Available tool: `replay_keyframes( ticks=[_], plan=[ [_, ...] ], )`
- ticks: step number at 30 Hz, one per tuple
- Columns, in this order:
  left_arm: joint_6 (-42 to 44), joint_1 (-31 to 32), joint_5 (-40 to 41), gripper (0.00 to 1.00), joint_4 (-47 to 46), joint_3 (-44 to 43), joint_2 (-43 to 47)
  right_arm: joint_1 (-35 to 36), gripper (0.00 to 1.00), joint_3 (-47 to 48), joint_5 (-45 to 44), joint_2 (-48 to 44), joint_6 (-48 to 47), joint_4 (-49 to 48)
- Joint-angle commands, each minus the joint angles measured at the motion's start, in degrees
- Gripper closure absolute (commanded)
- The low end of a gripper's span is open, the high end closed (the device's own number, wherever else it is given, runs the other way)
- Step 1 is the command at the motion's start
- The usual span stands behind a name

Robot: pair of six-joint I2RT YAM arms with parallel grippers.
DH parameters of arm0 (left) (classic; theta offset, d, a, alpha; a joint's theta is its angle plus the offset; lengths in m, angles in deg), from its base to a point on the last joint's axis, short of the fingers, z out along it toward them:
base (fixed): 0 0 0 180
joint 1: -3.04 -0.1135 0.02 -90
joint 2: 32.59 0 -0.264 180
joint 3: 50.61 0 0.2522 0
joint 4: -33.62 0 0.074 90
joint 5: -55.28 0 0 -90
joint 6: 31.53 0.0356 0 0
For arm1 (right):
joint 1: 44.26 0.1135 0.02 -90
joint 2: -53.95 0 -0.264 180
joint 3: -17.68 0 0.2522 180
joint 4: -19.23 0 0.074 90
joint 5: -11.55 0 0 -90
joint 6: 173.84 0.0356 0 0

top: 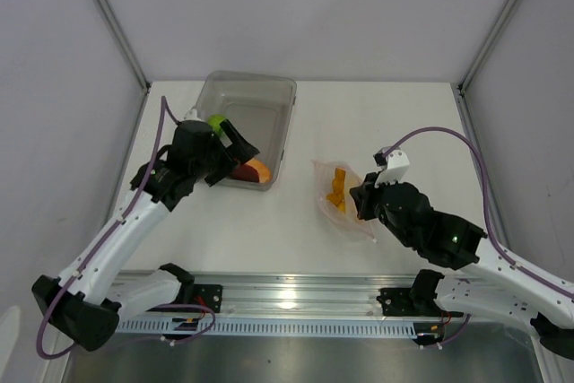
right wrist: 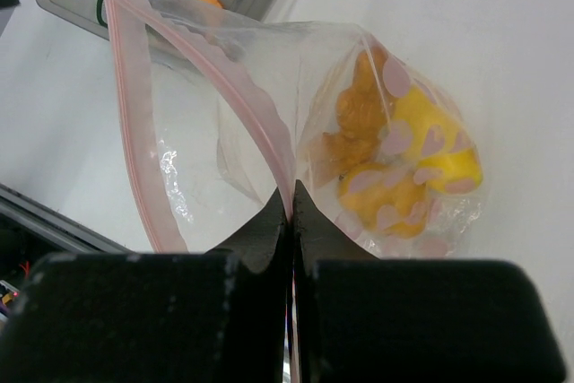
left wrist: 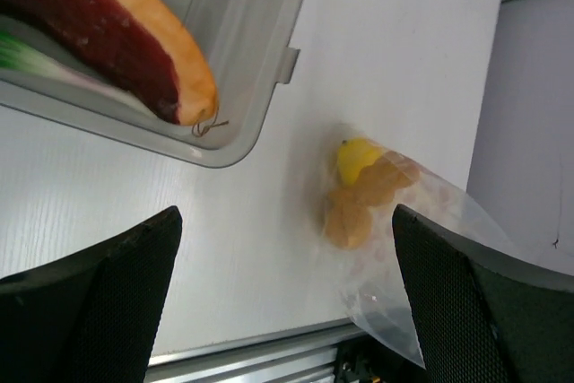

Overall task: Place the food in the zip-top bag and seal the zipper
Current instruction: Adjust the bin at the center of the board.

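The zip-top bag (top: pixel 339 193) lies right of the middle of the table, mouth open, with a yellow lemon (right wrist: pixel 441 145), an orange cluster (right wrist: pixel 359 112) and an orange fruit (right wrist: pixel 387 202) inside. My right gripper (right wrist: pixel 292 195) is shut on the zipper (right wrist: pixel 260 118), the pink strip of one mouth edge; it also shows in the top view (top: pixel 361 196). My left gripper (left wrist: pixel 287 298) is open and empty, above the near right corner of the bin (top: pixel 285 123). The dark-red and tan slice (left wrist: pixel 117 33) and the green stalk (left wrist: pixel 27 53) lie in the bin. A green lime (top: pixel 216 122) shows beside the left wrist.
The rigid clear grey bin (left wrist: pixel 260 69) stands at the back left. A metal rail (top: pixel 296 298) runs along the table's near edge. White walls close in the table on the left, right and back.
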Motion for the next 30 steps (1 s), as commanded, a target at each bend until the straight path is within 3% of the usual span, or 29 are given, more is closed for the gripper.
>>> replay_keyframes(
  ticks=[1, 8, 17, 21, 30],
  plan=[
    [-6.3, -2.3, -4.1, 0.0, 5.0, -3.9, -3.6, 0.2, 1.0, 3.4, -0.6, 0.1, 0.4, 0.5],
    [-19.1, -5.3, -2.1, 0.0, 9.5, -5.2, -13.5, 0.3, 1.0, 3.7, -0.6, -0.3, 0.5, 0.7],
    [-34.4, -7.8, -6.4, 0.07, -0.8, -0.3, -25.8, 0.4, 1.0, 3.9, -1.2, -1.0, 0.7, 1.8],
    [-37.5, -7.8, -5.5, 0.08, -0.3, -1.7, -30.2, 0.4, 1.0, 3.6, -1.7, -1.6, 0.7, 2.0],
    [-38.4, -7.8, -5.6, 0.05, 10.3, -15.7, -43.7, 0.4, 1.0, 3.0, -2.6, -2.4, 0.8, 2.4]
  ],
)
